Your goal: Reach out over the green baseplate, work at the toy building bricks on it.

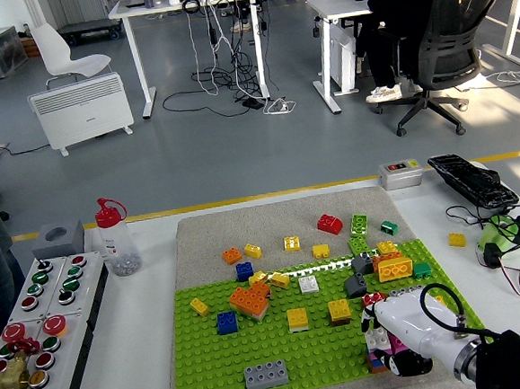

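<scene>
Because the green baseplate point(281, 346) lies flat on a grey mat point(245, 227) in the middle of the worktop point(137, 348), its studs face up and every brick on it is within my reach from the near edge. Most loose bricks sit toward the far half: an orange brick point(249, 301) tilted near the centre, a blue brick point(225, 322) just beside it, two yellow ones further right, and a grey brick point(263, 374) alone near the front edge. My right hand point(399, 332) rests low over the plate's near right corner, its white shell covering most of the fingers, so I cannot tell how far they are curled. It sits against a small pink and white brick stack point(377, 347), though whether I truly grip it is hidden. My left hand is out of sight.
</scene>
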`<state>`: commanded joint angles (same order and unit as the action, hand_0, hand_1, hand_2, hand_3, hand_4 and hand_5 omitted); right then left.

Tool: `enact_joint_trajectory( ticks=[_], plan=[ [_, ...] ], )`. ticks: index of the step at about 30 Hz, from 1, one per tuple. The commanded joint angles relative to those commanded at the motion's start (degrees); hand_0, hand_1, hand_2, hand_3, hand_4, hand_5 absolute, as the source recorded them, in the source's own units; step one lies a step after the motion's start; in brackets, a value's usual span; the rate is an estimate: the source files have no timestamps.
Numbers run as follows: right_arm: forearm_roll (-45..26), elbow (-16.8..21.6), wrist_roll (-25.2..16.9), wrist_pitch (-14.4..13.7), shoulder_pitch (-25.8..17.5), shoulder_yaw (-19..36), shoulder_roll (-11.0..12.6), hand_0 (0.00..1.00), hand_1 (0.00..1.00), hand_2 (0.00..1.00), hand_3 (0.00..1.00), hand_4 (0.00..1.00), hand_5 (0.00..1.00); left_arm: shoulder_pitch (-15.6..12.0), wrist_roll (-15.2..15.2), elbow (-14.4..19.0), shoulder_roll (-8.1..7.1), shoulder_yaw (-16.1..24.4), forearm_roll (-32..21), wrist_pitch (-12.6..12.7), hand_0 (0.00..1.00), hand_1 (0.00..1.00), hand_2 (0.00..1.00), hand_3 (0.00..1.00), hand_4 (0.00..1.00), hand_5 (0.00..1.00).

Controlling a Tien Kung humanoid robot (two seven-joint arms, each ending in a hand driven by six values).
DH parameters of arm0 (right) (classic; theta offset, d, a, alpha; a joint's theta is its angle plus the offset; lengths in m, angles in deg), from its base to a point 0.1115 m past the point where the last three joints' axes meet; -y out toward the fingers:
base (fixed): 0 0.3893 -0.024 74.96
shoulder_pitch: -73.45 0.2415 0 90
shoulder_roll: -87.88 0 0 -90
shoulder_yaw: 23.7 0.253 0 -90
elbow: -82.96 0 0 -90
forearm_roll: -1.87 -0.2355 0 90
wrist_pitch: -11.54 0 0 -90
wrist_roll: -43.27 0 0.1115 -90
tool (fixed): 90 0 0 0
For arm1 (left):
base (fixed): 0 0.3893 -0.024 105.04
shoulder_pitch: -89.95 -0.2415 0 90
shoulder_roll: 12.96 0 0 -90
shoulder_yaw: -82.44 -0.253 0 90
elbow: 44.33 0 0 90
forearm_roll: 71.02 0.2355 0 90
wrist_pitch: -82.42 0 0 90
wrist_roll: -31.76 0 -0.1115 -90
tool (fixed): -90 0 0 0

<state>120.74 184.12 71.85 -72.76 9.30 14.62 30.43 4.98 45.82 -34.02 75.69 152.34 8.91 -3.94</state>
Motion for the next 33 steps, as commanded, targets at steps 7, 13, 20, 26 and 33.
enact_joint_trajectory(
  ticks=[7, 13, 20, 26, 33],
  plan=[
    [0.08, -0.2, 0.1, 0.23, -0.04, -0.39, 0.01, 0.138, 0.329, 0.549, 0.531, 0.504, 0.107, -0.01, 0.03, 0.0, 0.02, 0.0, 0.11, 0.0, 0.684, 0.694, 0.682, 0.617, 0.35, 0.998],
    [0.05, -0.31, 0.18, 0.34, -0.14, -0.64, 0.02, 0.138, 0.328, 0.549, 0.531, 0.505, 0.106, 0.01, 0.03, 0.0, 0.01, 0.0, 0.16, 0.0, 0.683, 0.695, 0.682, 0.618, 0.35, 0.998],
    [0.12, -0.33, 0.39, 0.51, -0.3, -0.56, 0.1, 0.139, 0.329, 0.549, 0.531, 0.506, 0.106, -0.04, 0.08, 0.0, 0.04, 0.02, 0.27, 0.01, 0.684, 0.695, 0.682, 0.618, 0.35, 0.998],
    [0.28, -0.3, 0.58, 0.64, -0.54, -0.28, 0.23, 0.139, 0.329, 0.549, 0.531, 0.507, 0.107, -0.14, 0.12, 0.0, 0.06, 0.06, 0.43, 0.01, 0.684, 0.696, 0.683, 0.618, 0.35, 0.998],
    [0.53, 0.1, 0.9, 1.18, -0.61, 0.09, 0.26, 0.139, 0.332, 0.549, 0.533, 0.51, 0.106, -0.19, 0.14, 0.0, 0.08, 0.08, 0.58, 0.0, 0.684, 0.696, 0.682, 0.618, 0.35, 0.998]
  ],
)
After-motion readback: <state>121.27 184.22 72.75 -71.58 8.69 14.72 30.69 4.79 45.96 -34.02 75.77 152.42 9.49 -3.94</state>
